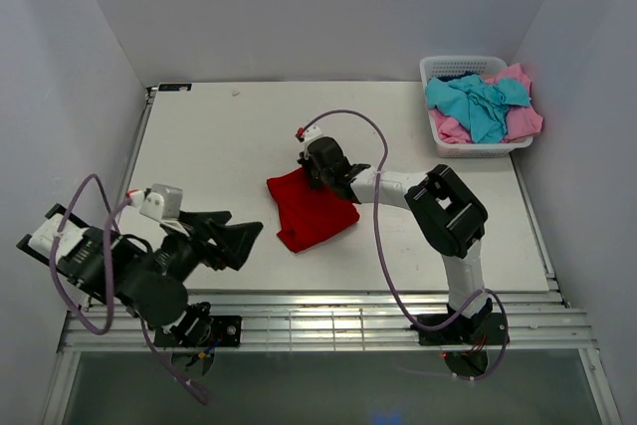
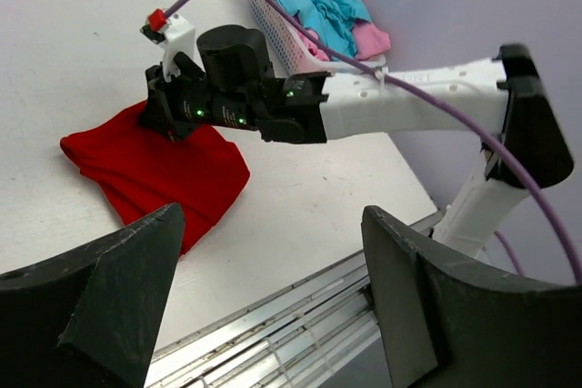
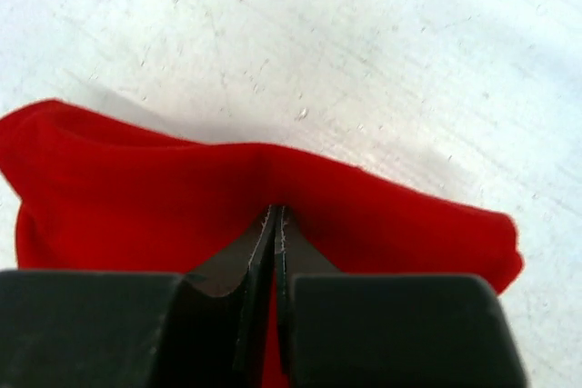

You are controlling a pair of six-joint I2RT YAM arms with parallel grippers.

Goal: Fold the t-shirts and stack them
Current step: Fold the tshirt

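The right wrist view is showing what the others cannot: the right jaws are pressing together to a thin slit, holding nothing, just over the smooth red t-shirt (image 3: 182,188). From above, the wrist is hiding those jaws, though the red t-shirt (image 1: 311,211) is lying there as a folded bundle near the middle of the surface (image 1: 219,136). Only the top and left wrist views are taking in the white basket (image 1: 438,67) at the far right corner, with the turquoise t-shirt (image 1: 478,102) heaped over the pink t-shirt (image 1: 523,121) inside it.

A dark label (image 1: 174,88) at the far left corner is too small to read. In the left wrist view, green lights are glowing on the right arm's wrist housing (image 2: 227,111).

The right arm (image 1: 453,211) is bending at its elbow and reaching left, wrist low over the shirt's far edge. The left arm (image 1: 119,266) is hanging back near the left front edge, its left jaws spreading wide apart and gripping nothing.
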